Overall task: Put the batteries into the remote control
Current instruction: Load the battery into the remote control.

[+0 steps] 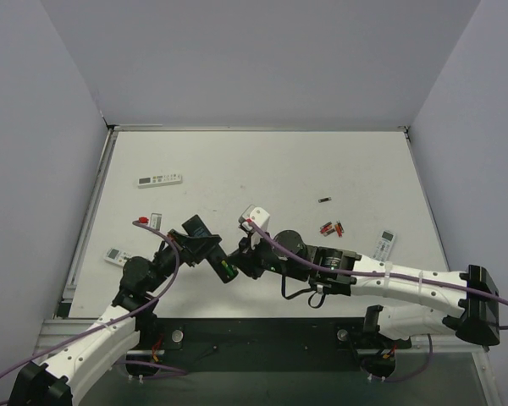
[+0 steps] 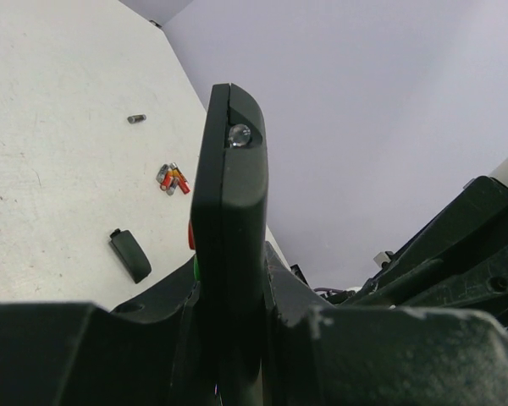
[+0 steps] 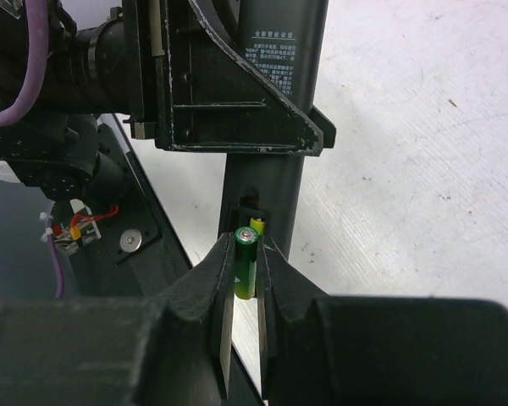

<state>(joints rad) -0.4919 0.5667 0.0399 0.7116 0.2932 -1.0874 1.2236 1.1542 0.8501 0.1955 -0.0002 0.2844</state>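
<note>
My left gripper [image 2: 229, 283] is shut on the black remote control [image 2: 229, 186], holding it up off the table with its back facing up. From above, the remote control [image 1: 210, 245] slants between the two arms, with the left gripper [image 1: 201, 245] on its middle. My right gripper [image 3: 247, 247] is shut on a green battery [image 3: 246, 264], whose tip sits at the open compartment at the remote control's [image 3: 271, 178] near end. A yellow-green cell [image 3: 256, 223] lies inside that compartment. More batteries [image 1: 331, 227], red and dark, lie loose on the table, and a dark cell [image 1: 324, 200] lies apart from them.
A long white remote [image 1: 159, 179] lies at the back left and a small white one [image 1: 117, 255] near the left edge. Another white remote [image 1: 384, 244] lies to the right. The black battery cover [image 2: 131, 255] rests on the table near the loose batteries [image 2: 173, 178].
</note>
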